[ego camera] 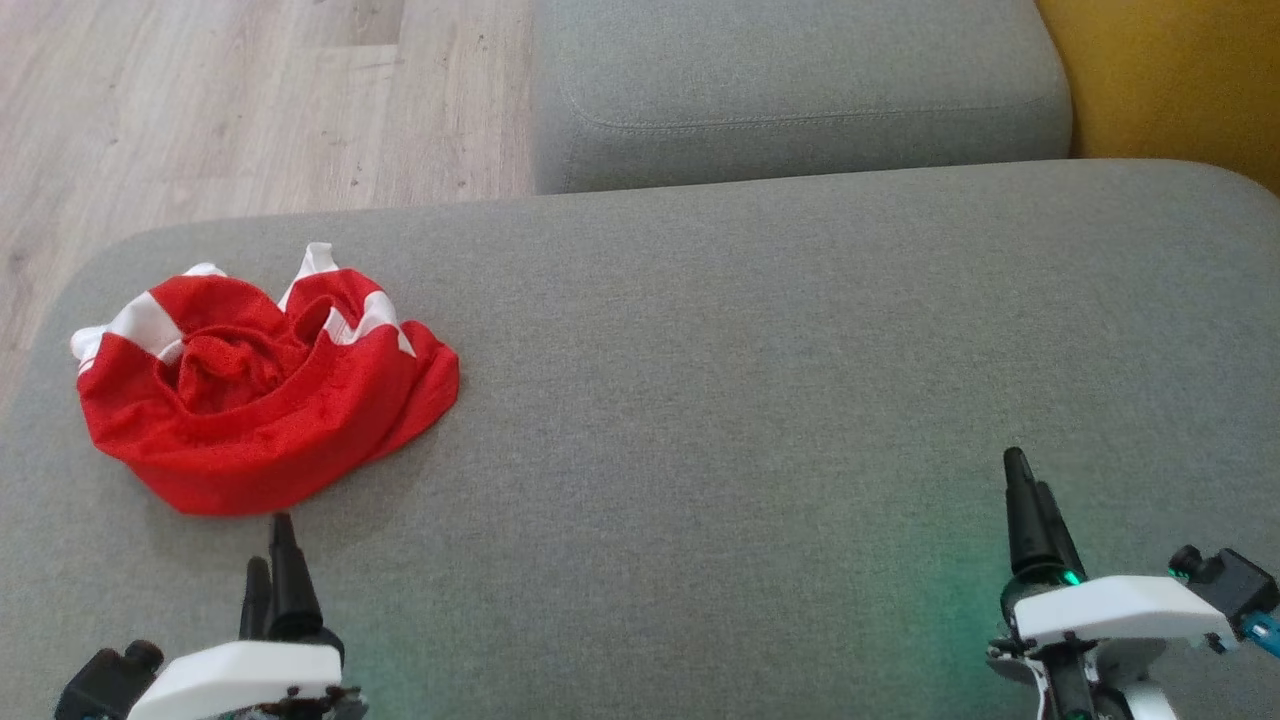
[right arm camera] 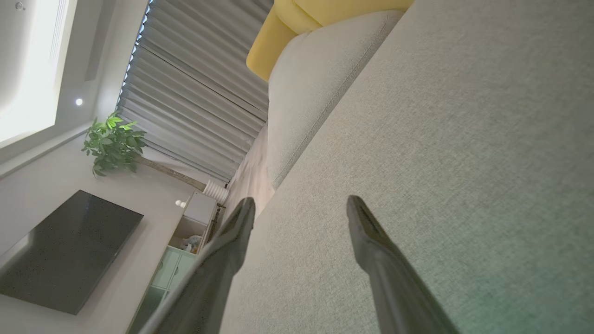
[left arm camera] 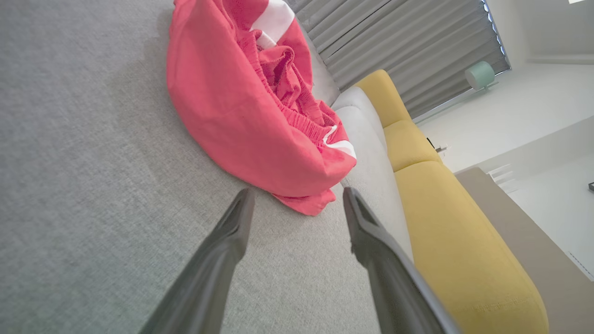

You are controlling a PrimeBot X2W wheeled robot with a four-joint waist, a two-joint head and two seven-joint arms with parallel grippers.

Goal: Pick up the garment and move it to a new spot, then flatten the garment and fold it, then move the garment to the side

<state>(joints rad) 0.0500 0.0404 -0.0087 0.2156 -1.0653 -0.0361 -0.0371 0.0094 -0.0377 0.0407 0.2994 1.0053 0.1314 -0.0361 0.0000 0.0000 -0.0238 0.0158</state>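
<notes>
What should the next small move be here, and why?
Probably ease the left gripper forward onto the garment's near edge and close. The garment lies crumpled at the sofa's left, just past that gripper's open fingers, untouched; the right gripper sits far off over bare sofa.

Soft, even light. A faint green glow tints the grey woven sofa cushion (ego camera: 700,400) beside the right gripper (ego camera: 1028,472). Wrist views bow at edges; near fingers (right arm camera: 394,287) blur.
</notes>
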